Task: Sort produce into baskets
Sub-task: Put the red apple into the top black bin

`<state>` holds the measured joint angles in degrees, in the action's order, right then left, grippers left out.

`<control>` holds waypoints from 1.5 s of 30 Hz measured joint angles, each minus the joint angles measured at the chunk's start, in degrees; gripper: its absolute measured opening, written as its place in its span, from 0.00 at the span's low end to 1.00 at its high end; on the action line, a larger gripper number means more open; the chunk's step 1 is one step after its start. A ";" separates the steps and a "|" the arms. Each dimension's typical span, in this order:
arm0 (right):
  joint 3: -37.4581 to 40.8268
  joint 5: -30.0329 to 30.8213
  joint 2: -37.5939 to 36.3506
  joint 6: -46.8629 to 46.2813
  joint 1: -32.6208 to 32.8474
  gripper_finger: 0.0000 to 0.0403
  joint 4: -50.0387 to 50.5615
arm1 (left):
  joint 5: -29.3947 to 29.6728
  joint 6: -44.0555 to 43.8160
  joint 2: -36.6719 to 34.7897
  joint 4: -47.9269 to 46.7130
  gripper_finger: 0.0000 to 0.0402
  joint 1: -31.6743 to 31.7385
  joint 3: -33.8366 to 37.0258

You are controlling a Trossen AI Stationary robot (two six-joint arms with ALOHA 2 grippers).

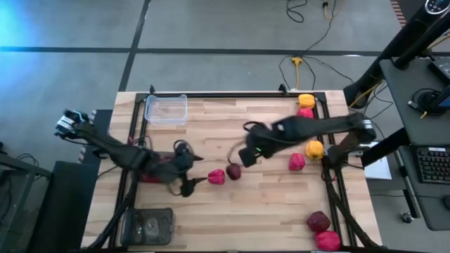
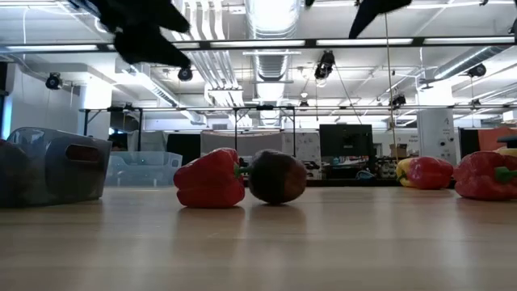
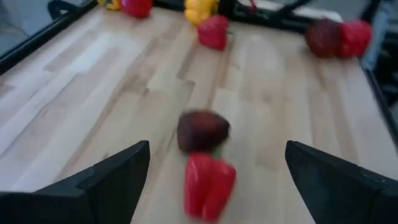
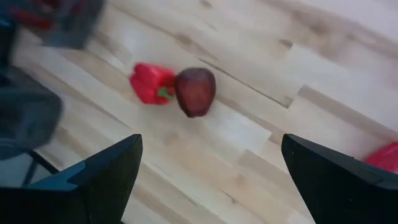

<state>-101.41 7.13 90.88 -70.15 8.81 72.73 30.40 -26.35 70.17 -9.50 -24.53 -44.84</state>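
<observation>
Sorting barely begun: both claws, left [image 1: 188,173] and right [image 1: 247,156], gaped wide and empty above red pepper [image 1: 216,176] and maroon apple [image 1: 233,171]; most produce lay loose on the worktop [image 1: 267,204].

Yellow cable [image 1: 304,65] on floor; keyboard [image 1: 429,164], perhaps, on desk [image 1: 408,98].

The surface [image 1: 267,204] is pale wood planks, visible grain, kind of a satin sheen. Red pepper [image 2: 209,179] and the dark maroon apple [image 2: 277,177] both look smooth and glossy, like plastic. Clear tub [image 1: 166,109] is see-through plastic; the smoky grey tub [image 2: 56,166] is translucent plastic too. Arms look matt black.
</observation>
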 joint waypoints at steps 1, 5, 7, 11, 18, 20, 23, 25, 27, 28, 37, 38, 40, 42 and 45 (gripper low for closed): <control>0.00 2.46 -1.07 -1.25 1.91 0.93 0.02 | -0.50 -0.03 1.58 1.54 0.89 1.32 -0.05; 0.02 11.14 -4.26 -4.00 8.35 0.93 1.11 | -1.10 -4.82 8.64 3.66 0.89 5.48 -2.55; 0.02 13.97 -5.21 -4.08 11.06 0.93 1.25 | -1.10 -7.88 12.04 3.53 0.89 6.84 -5.20; 0.05 17.04 -5.47 -3.74 16.05 0.93 1.96 | -1.30 -13.13 19.42 0.98 0.89 8.52 -12.85; 0.46 17.53 -4.14 -2.51 23.59 0.93 2.11 | -1.40 -16.28 33.15 -11.17 0.89 9.93 -27.97; 0.46 17.53 -4.12 -2.13 25.97 0.93 2.53 | -2.69 -12.62 36.17 -13.88 0.89 9.92 -31.11; 0.46 17.47 -4.12 -3.05 29.95 0.93 5.04 | -5.18 -6.61 39.70 -18.65 0.89 10.65 -34.54; 0.46 17.47 -4.14 -5.35 32.46 0.93 7.85 | -5.84 -1.67 41.19 -20.46 0.89 11.31 -36.21; 0.46 18.29 -4.14 -8.87 34.41 0.93 10.68 | -5.94 3.79 42.13 -20.49 0.89 11.87 -37.68; 0.56 18.99 -4.17 -10.78 35.28 0.93 11.74 | -6.23 6.39 42.39 -20.20 0.89 12.12 -38.33; 1.42 25.92 -3.93 -23.78 39.79 0.93 14.14 | -11.97 17.76 46.19 -20.28 0.89 16.83 -41.38; 1.46 26.00 -3.86 -24.58 39.77 0.93 14.15 | -11.96 18.03 46.38 -20.47 0.89 17.34 -41.38; 1.55 26.15 -3.42 -25.92 39.69 0.93 14.08 | -12.78 18.33 46.81 -20.62 0.89 18.37 -41.38; 1.59 26.83 -2.85 -26.98 39.65 0.93 14.07 | -14.17 18.36 47.18 -20.27 0.89 19.29 -41.36; 1.62 28.64 -1.99 -28.65 39.57 0.93 14.04 | -17.40 18.40 48.29 -18.87 0.89 20.26 -41.36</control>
<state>-99.79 35.77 88.89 -98.80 48.38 86.77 13.00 -7.94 118.47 -28.37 -4.27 -86.20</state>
